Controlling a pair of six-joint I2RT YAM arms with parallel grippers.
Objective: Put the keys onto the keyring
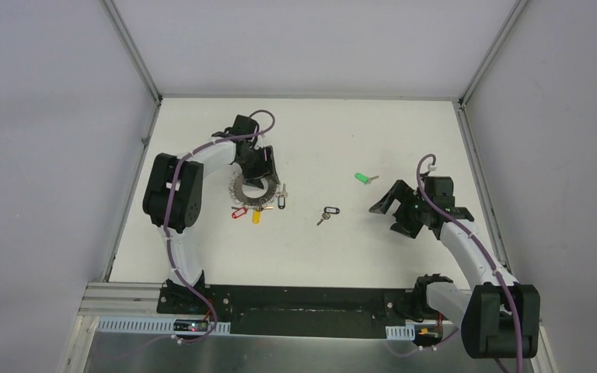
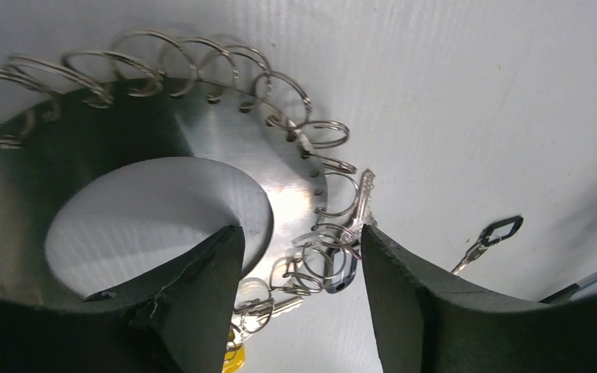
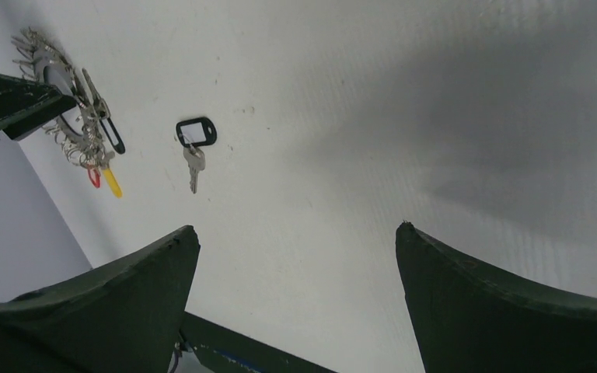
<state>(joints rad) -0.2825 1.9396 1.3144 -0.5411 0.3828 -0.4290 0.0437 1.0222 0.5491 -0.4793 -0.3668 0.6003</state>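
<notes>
Jaws of left gripper (image 2: 301, 249) apart, astride loop-lined rim of large flat grey keyring (image 2: 225, 148), table's left. Black-tagged small silver key (image 1: 329, 211) loose right of ring; bright-green-tagged silver key (image 1: 365, 179) farther right. Right gripper (image 3: 295, 227) jaws wide open, empty.

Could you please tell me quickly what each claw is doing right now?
Left claw: jaws astride the keyring rim; they are not gripping it yet.
Right claw: open, holding nothing.
</notes>
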